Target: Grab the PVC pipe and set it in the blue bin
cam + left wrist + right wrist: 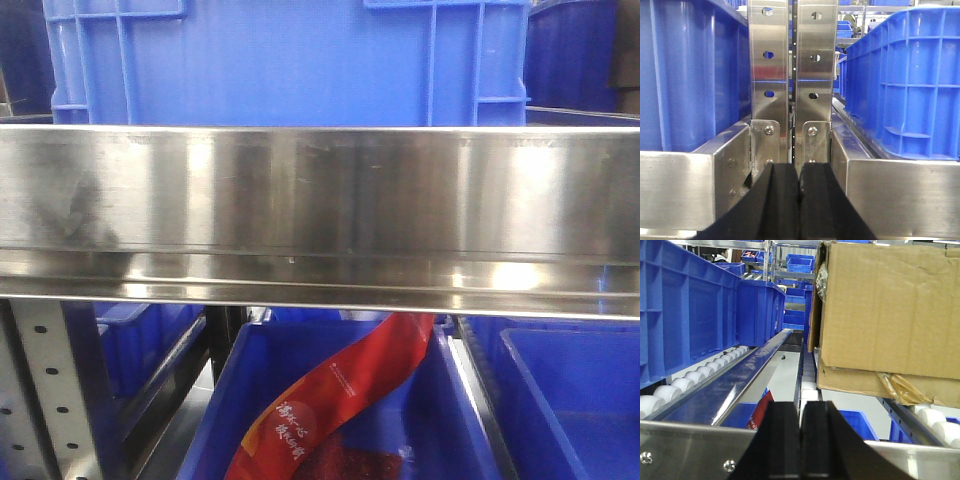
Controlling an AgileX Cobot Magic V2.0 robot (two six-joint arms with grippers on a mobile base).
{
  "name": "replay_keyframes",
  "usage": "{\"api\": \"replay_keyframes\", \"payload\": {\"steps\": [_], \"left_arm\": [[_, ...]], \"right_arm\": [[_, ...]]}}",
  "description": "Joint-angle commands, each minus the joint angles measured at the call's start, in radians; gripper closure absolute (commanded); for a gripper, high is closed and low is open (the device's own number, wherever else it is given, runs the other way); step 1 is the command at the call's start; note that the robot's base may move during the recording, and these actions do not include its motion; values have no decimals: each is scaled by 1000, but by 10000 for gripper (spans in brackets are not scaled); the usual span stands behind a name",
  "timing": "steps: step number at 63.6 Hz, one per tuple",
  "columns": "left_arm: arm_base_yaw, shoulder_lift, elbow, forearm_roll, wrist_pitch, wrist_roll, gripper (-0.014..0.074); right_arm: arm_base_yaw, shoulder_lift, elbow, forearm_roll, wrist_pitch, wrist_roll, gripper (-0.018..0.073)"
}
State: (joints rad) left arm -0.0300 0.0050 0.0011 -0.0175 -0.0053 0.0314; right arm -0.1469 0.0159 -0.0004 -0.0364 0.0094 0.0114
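The PVC pipe is out of view in every frame. Blue bins fill the shelving: a large one point(280, 60) sits above the steel rail point(320, 210) and another point(430, 420) lies below it. My left gripper point(799, 172) is shut with nothing between its black fingers, facing two steel uprights point(790, 65) between a bin on the left point(690, 75) and one on the right point(905, 85). My right gripper point(801, 407) is also shut and empty, just above a steel rail point(690, 447).
A red printed packet point(340, 400) lies in the lower bin and also shows in the right wrist view as a red packet point(762, 407). A cardboard box point(890, 310) sits on white rollers point(935, 422) at the right. A blue bin point(685, 315) stands on rollers at the left.
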Motion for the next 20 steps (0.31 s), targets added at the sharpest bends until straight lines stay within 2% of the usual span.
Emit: {"api": "replay_keyframes", "payload": {"steps": [1,20], "left_arm": [[1,-5,-1,3,-21,1,707],[1,-5,-1,3,-21,1,707]], "right_arm": [[-7,-5,0,-6,-17,-1,727],[-7,-5,0,-6,-17,-1,727]]}}
